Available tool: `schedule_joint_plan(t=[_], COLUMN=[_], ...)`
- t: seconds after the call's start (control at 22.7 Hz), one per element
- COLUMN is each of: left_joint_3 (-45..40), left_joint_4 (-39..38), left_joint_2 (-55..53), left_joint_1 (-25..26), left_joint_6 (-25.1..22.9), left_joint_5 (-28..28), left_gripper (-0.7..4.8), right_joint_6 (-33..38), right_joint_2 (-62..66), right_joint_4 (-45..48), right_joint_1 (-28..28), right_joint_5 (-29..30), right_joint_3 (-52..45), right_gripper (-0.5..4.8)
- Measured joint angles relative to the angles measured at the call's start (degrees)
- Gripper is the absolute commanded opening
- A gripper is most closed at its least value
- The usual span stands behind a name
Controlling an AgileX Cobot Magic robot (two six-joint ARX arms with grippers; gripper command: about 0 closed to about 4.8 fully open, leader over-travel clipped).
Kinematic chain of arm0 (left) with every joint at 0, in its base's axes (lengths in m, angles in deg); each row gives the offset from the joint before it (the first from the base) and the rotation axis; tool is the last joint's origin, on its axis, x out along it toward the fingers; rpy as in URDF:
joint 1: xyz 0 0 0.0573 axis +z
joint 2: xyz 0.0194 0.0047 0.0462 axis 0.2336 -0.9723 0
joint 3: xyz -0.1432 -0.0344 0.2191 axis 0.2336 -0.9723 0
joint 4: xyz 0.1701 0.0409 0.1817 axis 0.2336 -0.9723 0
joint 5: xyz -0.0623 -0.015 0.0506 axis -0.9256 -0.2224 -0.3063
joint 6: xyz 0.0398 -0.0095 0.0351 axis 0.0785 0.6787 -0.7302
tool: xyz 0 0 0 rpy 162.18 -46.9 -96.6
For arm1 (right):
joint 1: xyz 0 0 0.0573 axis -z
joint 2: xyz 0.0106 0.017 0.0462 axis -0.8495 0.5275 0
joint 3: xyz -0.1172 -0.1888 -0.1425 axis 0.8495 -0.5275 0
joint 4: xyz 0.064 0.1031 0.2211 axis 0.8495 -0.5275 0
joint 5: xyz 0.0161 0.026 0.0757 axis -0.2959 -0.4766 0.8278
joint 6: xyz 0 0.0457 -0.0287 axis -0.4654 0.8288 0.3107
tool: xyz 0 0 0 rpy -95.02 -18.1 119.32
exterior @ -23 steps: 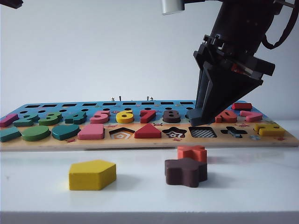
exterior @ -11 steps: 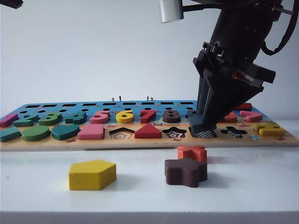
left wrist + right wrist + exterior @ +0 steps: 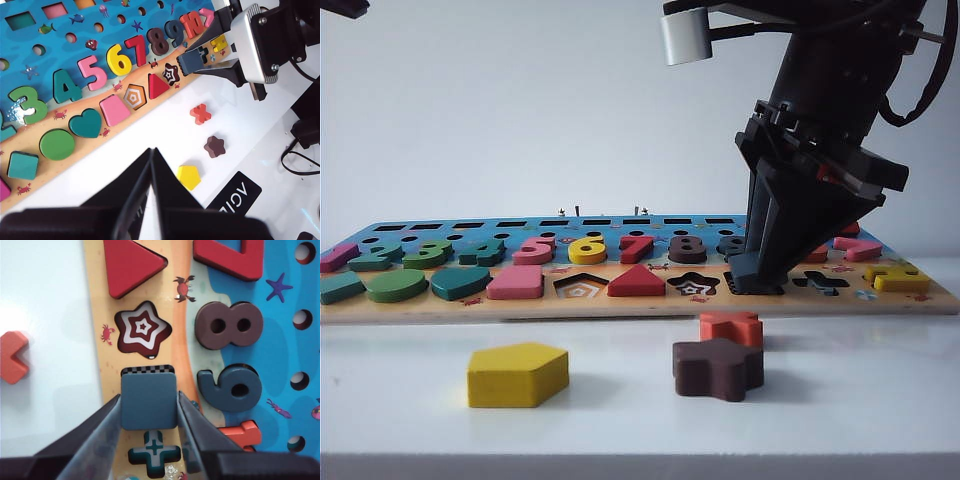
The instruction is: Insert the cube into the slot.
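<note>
The cube [image 3: 149, 400] is a flat navy-blue square, and my right gripper [image 3: 149, 406] is shut on its two sides. It hangs just over the checkered square slot [image 3: 148, 369], of which only a thin edge shows past the block. In the exterior view the right gripper [image 3: 756, 272] points down at the front row of the puzzle board [image 3: 620, 303], with the cube [image 3: 741, 266] low over the slot [image 3: 753, 288]. The left wrist view shows the cube [image 3: 190, 60] from afar. My left gripper [image 3: 151, 150] hovers high above the white table, shut and empty.
On the table before the board lie a yellow pentagon [image 3: 517, 374], a dark brown star [image 3: 718, 368] and an orange-red cross [image 3: 731, 326]. An empty star slot [image 3: 143, 333] and cross slot [image 3: 154, 447] flank the square slot. Numbers 8 [image 3: 228, 331] and 9 [image 3: 230, 388] sit close behind.
My right gripper has sunk toward the board with the cube and come forward. The checkered slot, plainly visible a second ago, is now almost covered. The left arm has kept still.
</note>
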Motion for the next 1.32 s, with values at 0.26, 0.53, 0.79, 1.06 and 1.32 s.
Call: schedule_joint_plan(t=[0.26, 0.53, 0.79, 1.06, 1.32], left_joint_3=[0.00, 0.00, 0.00, 0.00, 0.00], left_joint_4=[0.00, 0.00, -0.02, 0.00, 0.00], left_joint_2=[0.00, 0.00, 0.00, 0.00, 0.00], left_joint_1=[0.00, 0.00, 0.00, 0.00, 0.00], left_joint_6=[0.00, 0.00, 0.00, 0.02, 0.00], left_joint_5=[0.00, 0.00, 0.00, 0.00, 0.00], left_gripper=[0.17, 0.17, 0.17, 0.17, 0.17], right_joint_6=[-0.02, 0.00, 0.00, 0.76, 2.23], right_joint_2=[0.00, 0.22, 1.03, 1.03, 1.03], right_joint_4=[0.13, 0.22, 0.72, 0.72, 0.81], right_joint_1=[0.00, 0.00, 0.00, 0.00, 0.02], right_joint_5=[-0.20, 0.13, 0.20, 0.26, 1.27], right_joint_3=[0.00, 0.00, -0.02, 0.00, 0.00], right_gripper=[1.50, 1.49, 1.49, 1.53, 1.95])
